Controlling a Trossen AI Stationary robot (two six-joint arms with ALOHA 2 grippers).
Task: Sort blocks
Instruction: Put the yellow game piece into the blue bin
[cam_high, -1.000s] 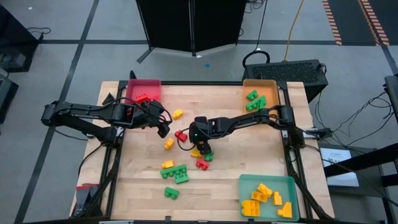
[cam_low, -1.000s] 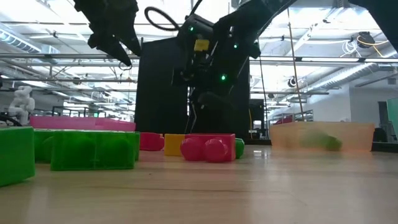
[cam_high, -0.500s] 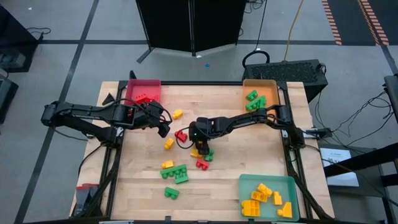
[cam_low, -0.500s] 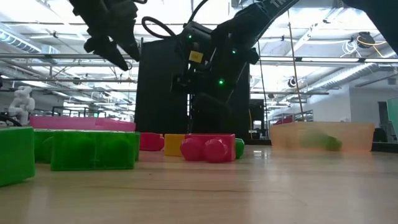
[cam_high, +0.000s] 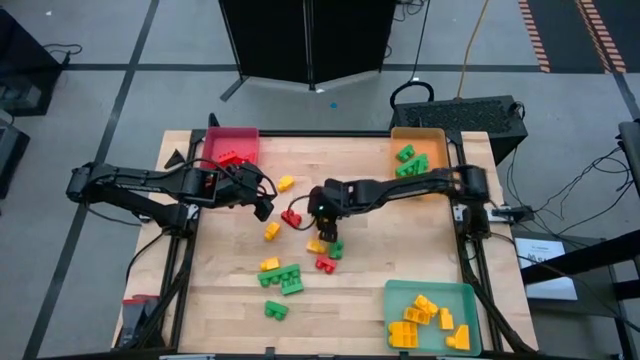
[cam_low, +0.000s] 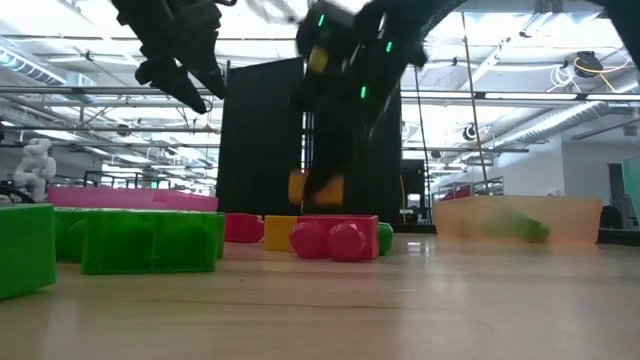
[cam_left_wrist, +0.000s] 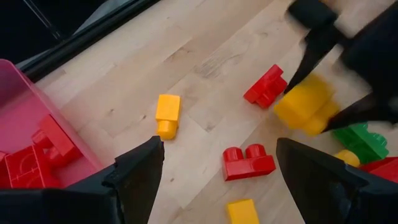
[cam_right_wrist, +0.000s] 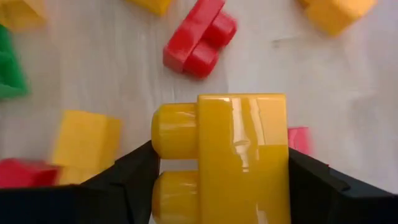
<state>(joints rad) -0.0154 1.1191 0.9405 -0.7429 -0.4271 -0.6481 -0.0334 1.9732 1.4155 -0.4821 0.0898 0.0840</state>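
Right end effector gripping yellow block above table, studs sideways across fingers, orientation otherwise unclear

Right gripper mid-table, jaws clamped; left gripper seemingly agape.

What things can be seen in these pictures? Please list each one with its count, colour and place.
table: one, pale wood, under everything
red tray: one, red, table's upper left corner in the high view
red blocks: at least two, red, in the red tray
orange tray: one, orange, upper right corner
green blocks: about three, green, in the orange tray
teal tray: one, teal, lower right corner
yellow blocks: several, yellow, in the teal tray
loose blocks: about ten, red, yellow, green, table middle
yellow block: one, yellow, off the table
left end effector: open, empty, near the red tray
right end effector: gripping the yellow block
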